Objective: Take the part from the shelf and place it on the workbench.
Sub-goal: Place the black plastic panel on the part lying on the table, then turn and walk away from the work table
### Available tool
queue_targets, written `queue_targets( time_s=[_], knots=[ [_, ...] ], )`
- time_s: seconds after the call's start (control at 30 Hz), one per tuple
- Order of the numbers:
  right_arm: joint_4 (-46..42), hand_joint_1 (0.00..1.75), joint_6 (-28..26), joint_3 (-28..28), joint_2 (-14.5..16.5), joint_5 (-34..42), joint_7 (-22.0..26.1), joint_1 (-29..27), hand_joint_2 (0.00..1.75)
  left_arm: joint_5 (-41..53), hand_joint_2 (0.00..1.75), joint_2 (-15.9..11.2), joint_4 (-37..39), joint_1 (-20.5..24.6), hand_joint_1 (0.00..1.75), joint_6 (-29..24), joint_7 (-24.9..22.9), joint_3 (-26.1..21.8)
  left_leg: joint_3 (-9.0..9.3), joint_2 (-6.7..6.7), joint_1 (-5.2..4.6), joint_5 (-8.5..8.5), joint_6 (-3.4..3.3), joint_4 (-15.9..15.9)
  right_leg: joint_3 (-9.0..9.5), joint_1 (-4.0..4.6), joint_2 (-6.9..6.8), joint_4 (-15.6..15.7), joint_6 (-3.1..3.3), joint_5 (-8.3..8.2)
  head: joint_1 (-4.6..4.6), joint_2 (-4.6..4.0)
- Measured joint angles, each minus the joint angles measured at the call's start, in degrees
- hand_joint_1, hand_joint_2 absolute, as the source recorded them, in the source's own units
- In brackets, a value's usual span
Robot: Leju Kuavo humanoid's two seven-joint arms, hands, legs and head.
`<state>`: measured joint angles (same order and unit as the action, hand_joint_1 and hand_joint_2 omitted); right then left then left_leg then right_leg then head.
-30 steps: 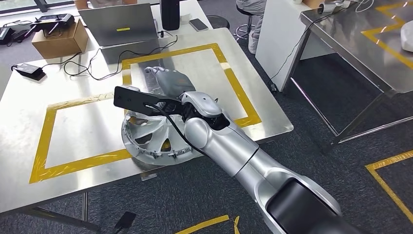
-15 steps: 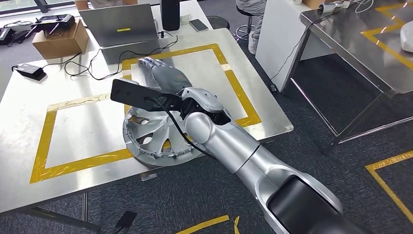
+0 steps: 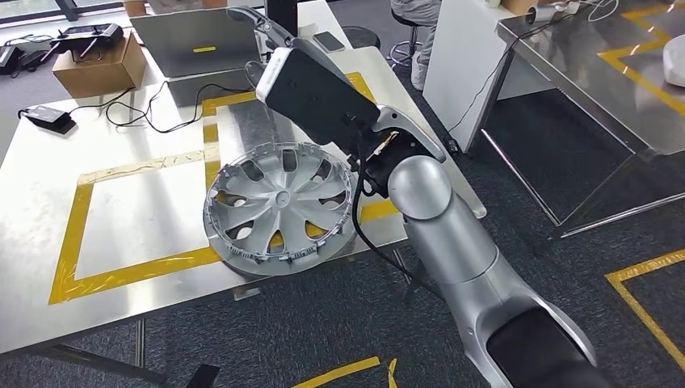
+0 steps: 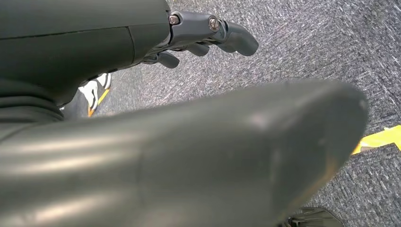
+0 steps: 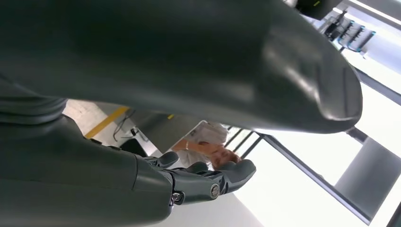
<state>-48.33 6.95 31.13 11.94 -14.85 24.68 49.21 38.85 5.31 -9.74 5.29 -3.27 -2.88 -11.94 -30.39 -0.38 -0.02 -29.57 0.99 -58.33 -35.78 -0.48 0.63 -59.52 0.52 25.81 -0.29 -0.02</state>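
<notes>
1. The workbench (image 3: 121, 202) is a steel table with yellow tape marking two joined rectangles on its top. Everything below is placed against it.
2. The right arm (image 3: 436, 218) rises from the near right corner of the workbench and reaches up over its right half, silver below and dark at the forearm.
3. The wheel cover (image 3: 279, 206), the part in question, lies flat on the workbench near its front edge. It sits across the yellow tape between the two rectangles, and its near rim reaches the table's front edge. Nothing touches it.
4. The laptop (image 3: 198, 36) stands at the far edge of the workbench, with its lid up.
5. The cardboard box (image 3: 98, 66) sits at the far left corner of the workbench, beside the laptop.
6. The right hand (image 3: 258, 24) is lifted high above the far side of the workbench, well apart from the wheel cover. In the right wrist view its fingers (image 5: 222, 177) are loosely curled and hold nothing.
7. The left hand (image 4: 208, 35) hangs over grey carpet, away from the workbench. Its fingers are slightly bent and apart, with nothing in them.
8. A black cable (image 3: 137, 109) trails across the far left part of the workbench from a small black adapter (image 3: 47, 117).
</notes>
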Motion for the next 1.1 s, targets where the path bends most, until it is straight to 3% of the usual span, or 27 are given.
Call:
queue_targets(
  time_s=[0.27,0.53,0.67,0.73,0.8,0.87,0.9,0.93,0.97,1.03,1.1],
  knots=[
    [-12.47,0.0,-0.93,-0.06,-4.8,-0.39,2.79,-7.22,0.0,-0.93,0.0,0.07,-0.01,-0.76,0.0,-2.64,-0.02,-1.41,0.09,0.0,0.0,-0.02,-0.04,0.0,0.13,-0.01,-0.01,0.02,-0.01,0.0,0.01,0.0],
    [-15.37,0.0,0.21,-0.05,-6.5,0.45,3.45,-10.64,0.0,-0.59,0.0,0.09,-0.01,-1.54,0.0,-2.65,-0.57,-1.89,0.12,0.0,0.0,-0.02,-0.04,0.0,0.14,0.0,-0.01,0.02,-0.01,0.0,0.01,-0.01],
    [-15.58,0.0,0.98,-0.06,-6.74,0.97,4.05,-11.51,0.0,-0.26,0.0,0.04,-0.01,-1.52,0.0,-2.57,-0.32,-1.9,-0.04,0.0,-0.23,-0.07,-0.9,-0.18,0.31,-0.31,-0.06,0.55,-0.69,-0.38,-0.07,-0.01],
    [-16.09,0.0,1.16,-0.05,-6.8,0.98,4.28,-11.82,0.0,-0.23,0.0,0.1,-0.03,-1.51,0.0,-2.45,-0.03,-1.9,0.63,-0.04,0.12,0.72,-1.38,1.29,0.36,-0.13,-0.2,0.68,-1.06,-0.35,-0.06,-0.01],
    [-16.44,0.0,1.34,-0.05,-6.91,0.95,4.45,-12.01,0.0,-0.21,0.0,0.19,-0.04,-1.44,0.0,-2.33,0.23,-1.91,1.53,-0.16,0.56,1.51,-1.68,2.75,-0.96,0.04,-0.33,-2.22,-1.42,1.28,0.09,-0.01],
    [-16.46,0.0,1.44,-0.05,-7.09,0.86,4.49,-12.4,0.0,-0.2,0.0,0.23,-0.04,-1.43,0.0,-2.13,0.41,-1.96,1.65,-0.46,0.63,1.58,-1.73,2.88,-4.48,-0.16,-0.36,-9.41,-1.74,4.39,0.21,-0.01],
    [-16.46,0.0,1.48,-0.05,-7.21,0.8,4.48,-12.68,0.0,-0.2,0.0,0.24,-0.03,-1.47,0.0,-2.02,0.44,-2.03,1.63,-0.73,0.67,1.49,-1.67,2.75,-6.24,-0.33,-0.37,-12.68,-1.9,5.37,0.21,-0.01],
    [-16.46,0.0,1.5,-0.05,-7.33,0.74,4.49,-12.94,0.0,-0.19,0.0,0.25,-0.03,-1.53,0.0,-1.91,0.46,-2.13,1.62,-1.08,0.74,1.33,-1.54,2.56,-7.22,-0.52,-0.37,-14.24,-2.08,5.35,0.22,-0.01],
    [-16.46,0.0,1.51,-0.05,-7.43,0.7,4.49,-13.08,0.0,-0.19,0.0,0.3,-0.03,-1.56,0.0,-1.81,0.45,-2.23,1.63,-1.52,0.89,1.12,-1.32,2.27,-7.02,-0.72,-0.36,-13.44,-2.26,4.18,0.21,-0.01],
    [-16.45,0.0,1.53,-0.05,-7.47,0.57,4.53,-13.12,0.0,-0.16,0.0,0.43,-0.03,-1.53,0.0,-1.69,0.45,-2.34,1.56,-2.55,1.38,0.38,-0.6,1.33,-3.74,-1.16,0.45,-6.63,-2.73,0.62,0.23,-0.01],
    [-16.44,0.0,1.55,-0.05,-7.53,0.41,4.57,-13.11,0.0,-0.05,0.0,0.45,-0.04,-1.41,0.0,-1.68,0.45,-2.38,0.96,-3.55,1.64,-0.42,0.35,0.22,-0.88,-1.33,1.84,-1.23,-2.54,-0.55,0.38,0.0]
  ],
)
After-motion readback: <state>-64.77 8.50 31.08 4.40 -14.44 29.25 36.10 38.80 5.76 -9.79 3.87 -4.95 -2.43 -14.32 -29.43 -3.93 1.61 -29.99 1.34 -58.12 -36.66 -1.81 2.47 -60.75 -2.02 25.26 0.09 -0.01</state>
